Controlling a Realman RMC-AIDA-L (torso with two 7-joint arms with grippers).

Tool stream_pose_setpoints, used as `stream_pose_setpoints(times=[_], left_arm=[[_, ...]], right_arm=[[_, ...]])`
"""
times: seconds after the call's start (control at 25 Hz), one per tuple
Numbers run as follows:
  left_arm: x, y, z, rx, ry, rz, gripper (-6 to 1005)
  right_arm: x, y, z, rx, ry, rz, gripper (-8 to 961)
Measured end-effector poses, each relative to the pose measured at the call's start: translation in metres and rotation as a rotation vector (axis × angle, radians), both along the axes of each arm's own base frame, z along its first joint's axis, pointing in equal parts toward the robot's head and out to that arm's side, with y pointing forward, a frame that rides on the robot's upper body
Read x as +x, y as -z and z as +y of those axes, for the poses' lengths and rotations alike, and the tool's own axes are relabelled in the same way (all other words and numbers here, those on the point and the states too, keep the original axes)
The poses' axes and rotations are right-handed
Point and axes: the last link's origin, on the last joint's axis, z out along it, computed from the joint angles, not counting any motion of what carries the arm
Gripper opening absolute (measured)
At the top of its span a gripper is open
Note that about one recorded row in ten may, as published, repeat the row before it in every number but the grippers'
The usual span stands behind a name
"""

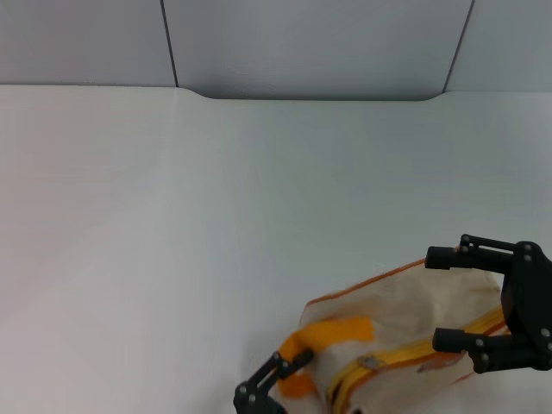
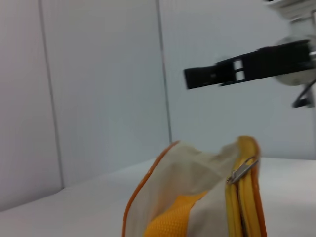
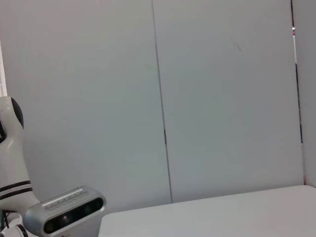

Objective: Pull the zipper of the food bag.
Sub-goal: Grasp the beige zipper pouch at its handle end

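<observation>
Food bag (image 1: 405, 336) lies at table's (image 1: 172, 241) near edge, zipper (image 1: 414, 355) shut, contents hidden. Right gripper (image 1: 444, 297) spread wide over bag; left gripper (image 1: 289, 366) at orange handle (image 1: 332, 335), grip state unclear. Grey wall panels (image 1: 302, 43) behind.

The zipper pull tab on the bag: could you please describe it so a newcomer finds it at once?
On the white table, find the cream food bag at the near edge. Follow its yellow zipper to the small silver pull tab, the only metal piece, beside the orange strap.
</observation>
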Motion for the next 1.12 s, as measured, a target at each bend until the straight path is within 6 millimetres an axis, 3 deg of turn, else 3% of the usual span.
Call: stream_pose_setpoints(times=[0.28,0.8,1.12], left_arm=[[0.004,0.006,0.005,0.001,-0.084,-0.002,690],[0.011,0.01,0.024,-0.033,-0.088,-0.001,662],[0.012,0.011,0.028,-0.046,-0.059,0.008,480]], right_arm=[[0.0,-0.001,0.001,-0.002,0.007,0.0,846],[0.0,-0.001,0.0,0.011,0.012,0.009,846],[0.001,-0.003,0.001,0.026,0.019,0.016,845]])
